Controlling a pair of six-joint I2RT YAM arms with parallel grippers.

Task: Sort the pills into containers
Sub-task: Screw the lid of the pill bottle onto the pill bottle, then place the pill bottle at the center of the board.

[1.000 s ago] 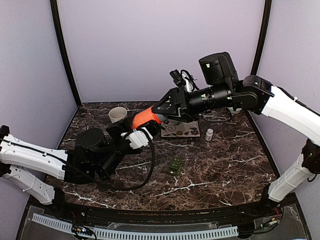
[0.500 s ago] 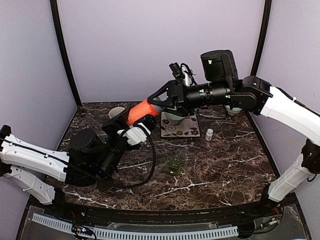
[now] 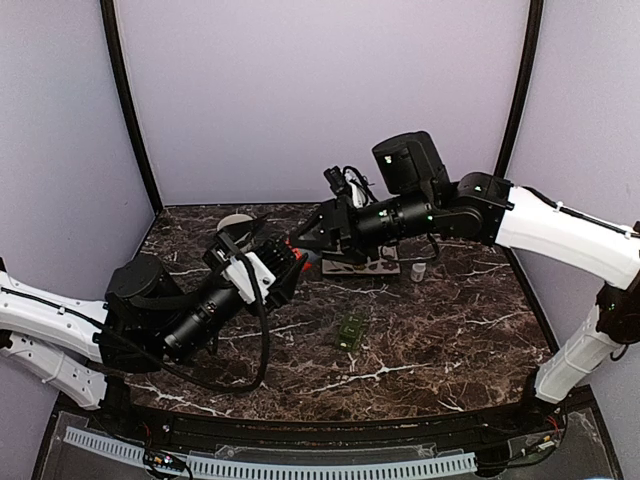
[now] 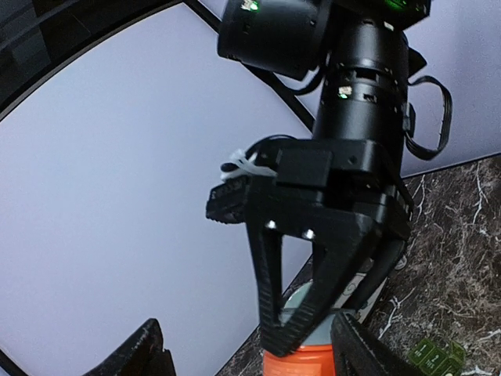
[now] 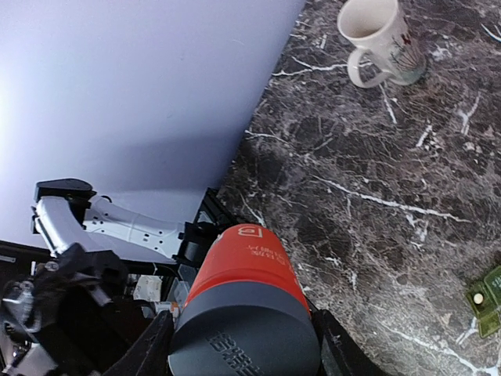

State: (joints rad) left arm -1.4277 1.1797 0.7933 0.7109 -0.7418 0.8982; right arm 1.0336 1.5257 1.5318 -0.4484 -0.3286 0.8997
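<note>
Findings, both arms, for your check:

1. R arm: your right gripper (image 3: pixel 305 244) is clamped on the orange bottle (image 5: pixel 244 262) at its dark grey cap end. The right wrist view shows a finger pressed against each side of the cap. The bottle is off the table (image 3: pixel 450 340) and tilted well off upright, w/ its orange body pointing toward the L arm.

2. L arm: your left gripper (image 3: pixel 284 262) meets the bottle from the opposite side. Its fingers (image 4: pixel 145 352) stand apart, one either side of the orange body. The left wrist view shows clear space betw. one finger and the bottle, so there is no grip on this side. The other finger sits just beside the bottle; cannot tell if it touches.

3. Task item: the pill-box strip (image 3: pixel 350 328), dark green, lies flat on the marble near centre. It is nearer the arm bases than the patterned tile (image 3: pixel 362 263), and well apart from both grippers. Nothing touches it. The right wrist view shows one pale dot in a compartment at frame edge; too small to confirm as a pill.

4. Other items: the beige mug (image 5: pixel 383 39) stands upright at rear left, partly hidden by the L arm in the top view. A small white vial (image 3: pixel 418 270) stands upright just right of the tile.
</note>
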